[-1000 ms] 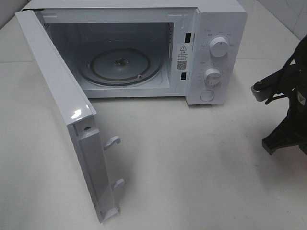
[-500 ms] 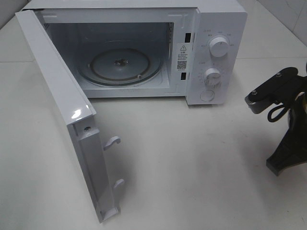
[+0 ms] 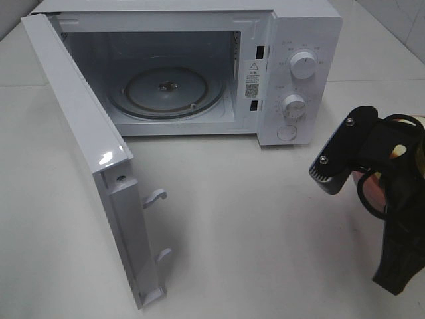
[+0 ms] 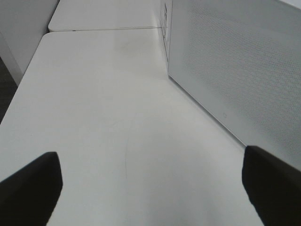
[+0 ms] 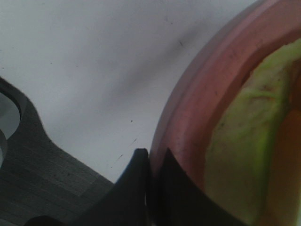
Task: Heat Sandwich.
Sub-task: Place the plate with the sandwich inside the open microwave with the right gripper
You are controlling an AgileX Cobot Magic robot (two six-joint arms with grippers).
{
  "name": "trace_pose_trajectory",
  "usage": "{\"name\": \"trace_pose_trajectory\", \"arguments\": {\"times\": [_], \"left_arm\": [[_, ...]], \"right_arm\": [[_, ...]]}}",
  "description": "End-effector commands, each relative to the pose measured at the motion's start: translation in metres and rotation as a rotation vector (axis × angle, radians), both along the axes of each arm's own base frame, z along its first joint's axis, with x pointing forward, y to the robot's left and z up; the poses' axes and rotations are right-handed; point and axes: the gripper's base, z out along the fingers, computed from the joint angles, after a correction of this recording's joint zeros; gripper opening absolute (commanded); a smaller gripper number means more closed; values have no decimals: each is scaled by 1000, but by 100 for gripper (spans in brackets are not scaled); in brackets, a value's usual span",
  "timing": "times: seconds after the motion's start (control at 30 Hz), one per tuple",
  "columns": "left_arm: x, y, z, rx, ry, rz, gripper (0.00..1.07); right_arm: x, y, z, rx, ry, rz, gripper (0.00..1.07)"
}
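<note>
The sandwich point(image 5: 244, 141) lies on the plate point(image 5: 197, 108), well apart from the open microwave point(image 3: 305, 26). The right gripper point(image 5: 150, 157) is pressed together at the plate's rim, though a hold cannot be confirmed, and the left gripper point(image 4: 150, 157) is spread wide, empty. Loading is judged in hand: next the plate must be kept level and set on the turntable point(image 3: 166, 90).
</note>
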Motion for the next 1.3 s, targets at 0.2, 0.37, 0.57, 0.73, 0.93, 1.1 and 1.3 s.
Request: {"name": "trace_pose_trajectory", "arguments": {"times": [0.2, 0.37, 0.57, 0.73, 0.93, 1.1, 1.3], "left_arm": [[-4, 0, 0, -4, -26, 6, 98], [-4, 0, 0, -4, -26, 6, 98], [-4, 0, 0, -4, -26, 6, 98], [-4, 0, 0, -4, -26, 6, 98], [-4, 0, 0, -4, -26, 6, 98], [-4, 0, 0, -4, -26, 6, 98], [-4, 0, 0, -4, -26, 6, 98]], "right_arm": [[-17, 11, 8, -45, 11, 292, 0], [-21, 18, 8, -64, 29, 454, 0], [-22, 23, 7, -40, 53, 579, 0], [-22, 28, 6, -30, 74, 727, 1], [-21, 32, 6, -25, 56, 811, 2], [-19, 35, 6, -20, 33, 857, 0], [-17, 38, 7, -43, 23, 1005, 0]]}}
